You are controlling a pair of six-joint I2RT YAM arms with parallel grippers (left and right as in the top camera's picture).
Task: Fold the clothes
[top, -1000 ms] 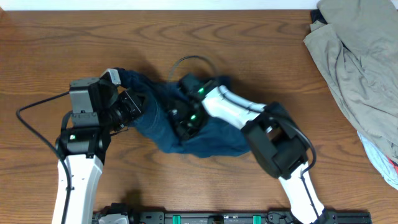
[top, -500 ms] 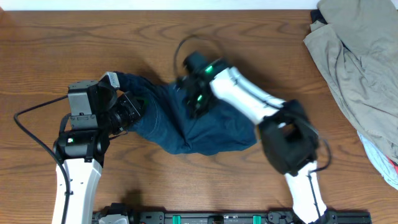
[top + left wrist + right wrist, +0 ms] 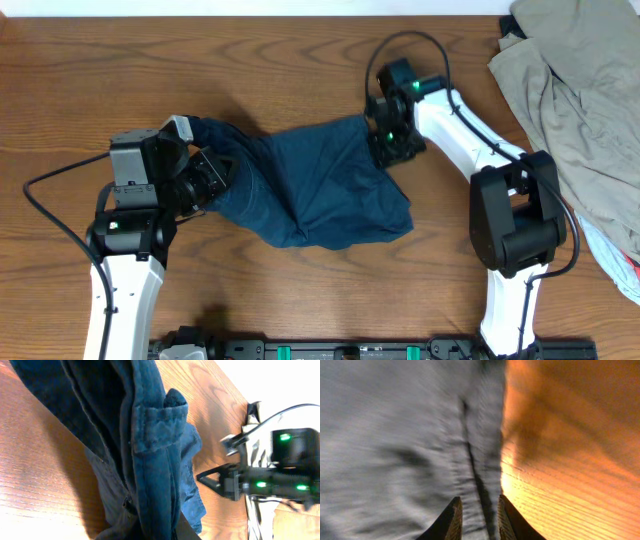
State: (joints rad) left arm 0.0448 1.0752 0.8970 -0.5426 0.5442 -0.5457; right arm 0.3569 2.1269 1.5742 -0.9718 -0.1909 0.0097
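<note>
Shorts [image 3: 320,185]: navy, rumpled, lying mid-table and drawn out sideways between the two grippers, with the lower edge sagging toward the near side.
Left gripper [image 3: 212,172]: clamped tight on the bunched left end of the shorts. Dark folds run down the middle of its wrist view right up close.
Right gripper [image 3: 385,140]: right at the shorts' upper right corner, over the hem. Its jaws stand narrowly apart, and the cloth's edge shows in the gap, though that wrist view is blurred.
Table [image 3: 300,60]: brown wood, with grain showing on both sides of the cloth.
Khaki garment [image 3: 570,90]: heaped at the far right edge, well apart from the shorts.
</note>
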